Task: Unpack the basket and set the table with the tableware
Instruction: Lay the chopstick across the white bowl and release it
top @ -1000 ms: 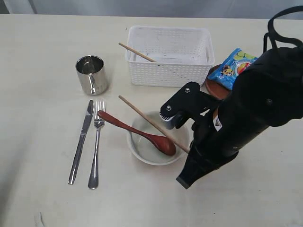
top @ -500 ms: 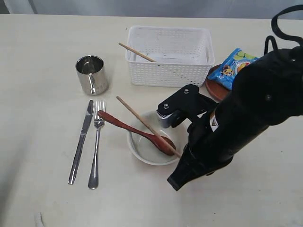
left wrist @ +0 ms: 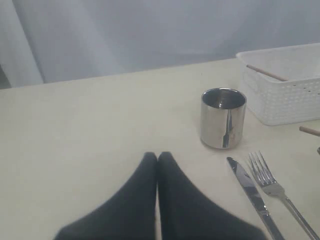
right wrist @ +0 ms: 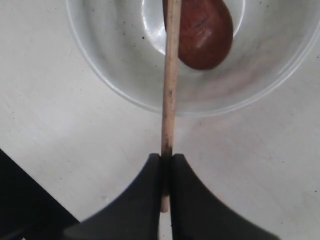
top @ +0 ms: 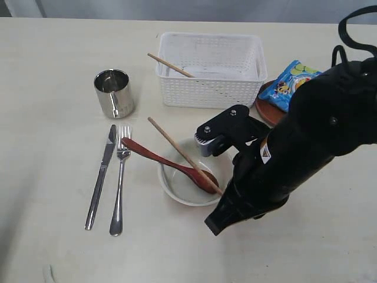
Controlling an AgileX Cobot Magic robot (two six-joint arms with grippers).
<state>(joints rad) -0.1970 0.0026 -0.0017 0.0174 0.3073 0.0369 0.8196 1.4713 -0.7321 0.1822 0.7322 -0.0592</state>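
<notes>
Just outside the bowl (right wrist: 107, 60), the right gripper (right wrist: 166, 159) was pinched tight on one chopstick (right wrist: 170, 75), which slanted across the bowl over the spoon (right wrist: 205, 35) lying in it. Farther off, the other chopstick (top: 171, 65) rested in the basket (top: 209, 91), while the left gripper (left wrist: 157, 159) sat closed and empty well away from the cup (left wrist: 223, 119).

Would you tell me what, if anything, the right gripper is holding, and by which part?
The right gripper holds a wooden chopstick, its jaws pinching it near one end; the rest reaches over the bowl and spoon.
</notes>
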